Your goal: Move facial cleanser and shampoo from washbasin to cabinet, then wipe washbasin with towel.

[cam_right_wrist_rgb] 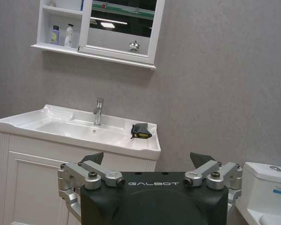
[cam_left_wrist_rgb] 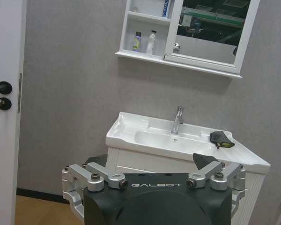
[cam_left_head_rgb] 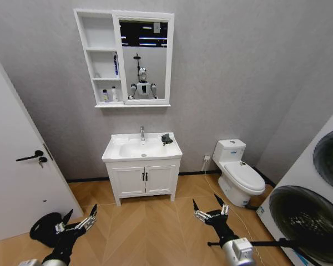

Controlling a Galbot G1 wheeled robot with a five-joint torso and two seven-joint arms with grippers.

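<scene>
Bathroom, your stock: towel lay on washbasin rim, ready for wiping; bottles shelved in cabinet; left end effector and right end effector hung open, idle.

My left gripper and right gripper have black pointed fingertips, silver metal links with dark screws, and a black housing marked GALBOT.

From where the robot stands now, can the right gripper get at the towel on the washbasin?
Probably not yet. The right gripper hangs open, well above the floor, well short of the washbasin. The towel lies at its back right corner, with nothing blocking it.
</scene>
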